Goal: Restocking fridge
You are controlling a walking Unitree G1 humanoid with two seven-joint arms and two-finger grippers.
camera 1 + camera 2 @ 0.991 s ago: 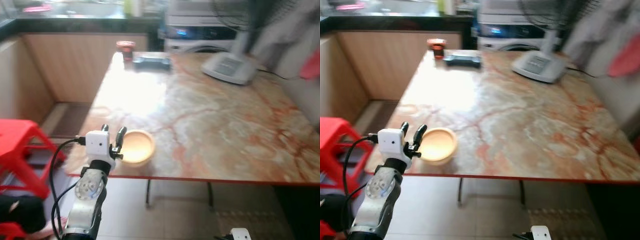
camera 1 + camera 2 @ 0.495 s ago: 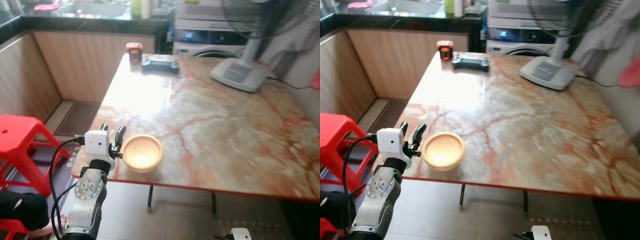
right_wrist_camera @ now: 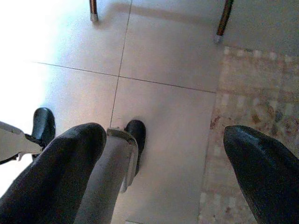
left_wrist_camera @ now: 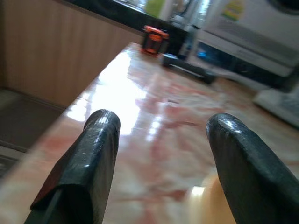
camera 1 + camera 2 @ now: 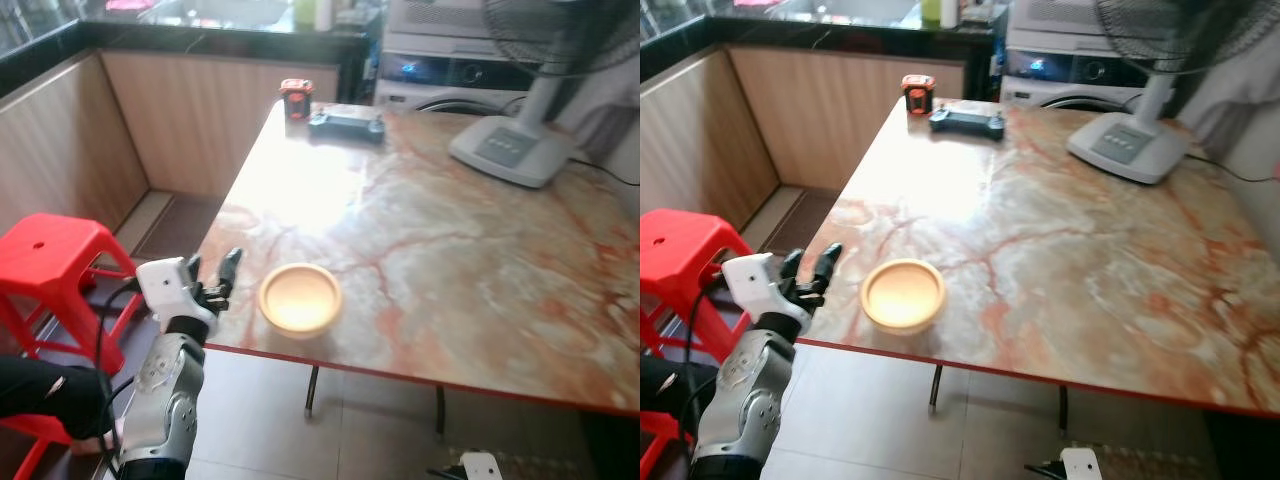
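A shallow yellow wooden bowl (image 5: 299, 298) sits near the front left corner of the marble table (image 5: 470, 240). My left gripper (image 5: 212, 275) is raised just left of that corner, open, with nothing between its fingers; it stands a short way left of the bowl. In the left wrist view the two black fingers (image 4: 88, 163) frame the table top, and the bowl's rim (image 4: 205, 205) shows low between them. My right gripper (image 3: 163, 177) hangs low, open and empty, pointing at the tiled floor (image 3: 163, 60).
A red plastic stool (image 5: 50, 250) stands on the floor to the left. On the table's far side are a small red jar (image 5: 293, 98), a dark flat device (image 5: 346, 122) and a fan base (image 5: 510, 150). A rug (image 3: 252, 140) lies under the table.
The camera has shifted, so the whole scene sits further right and lower. My left gripper has dropped a little and tilted left, ending slightly farther from the bowl.
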